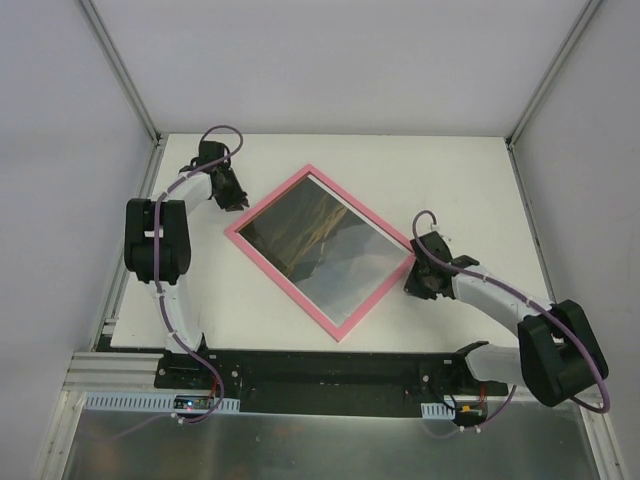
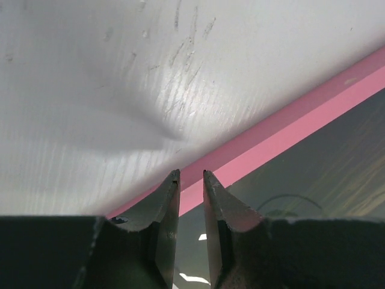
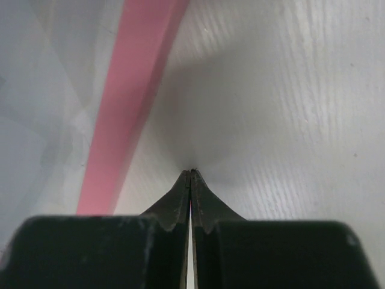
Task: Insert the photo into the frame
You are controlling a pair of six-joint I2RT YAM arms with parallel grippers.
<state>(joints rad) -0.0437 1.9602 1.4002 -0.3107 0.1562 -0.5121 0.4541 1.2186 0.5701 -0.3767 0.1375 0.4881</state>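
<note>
Left gripper (image 1: 231,191): it hangs low over the frame's upper-left side. In the left wrist view its jaws stand a little apart, with nothing seen between them. The tips sit above the pink border, and it is not clear whether they touch it.

Frame (image 2: 283,135): it lies flat on the table, turned cornerwise like a diamond, between the two arms.

Photo (image 1: 320,240): the dark landscape shows face up inside the pink border and fills nearly the whole opening. Whether it lies under the pane or on top of it cannot be told.

Right gripper (image 3: 191,173): it is beside the frame's right corner. Its jaws are pressed together on nothing, with the tips down by bare table just outside the border.

Table (image 1: 450,180): a white, faintly scuffed surface.

Handling, frame: it is probably light and stiff. The thin border looks like the safe place to hold or push, since the pane could crack or smear. A nudge at one corner would likely spin it on the smooth top.

Handling, photo: a thin glossy sheet, likely limp, slippery and easily creased. A free edge or corner seems the best place to pinch it, with the frame steadied from the far side.

Stage: judging by how it lies, the print looks seated or close to it.
</note>
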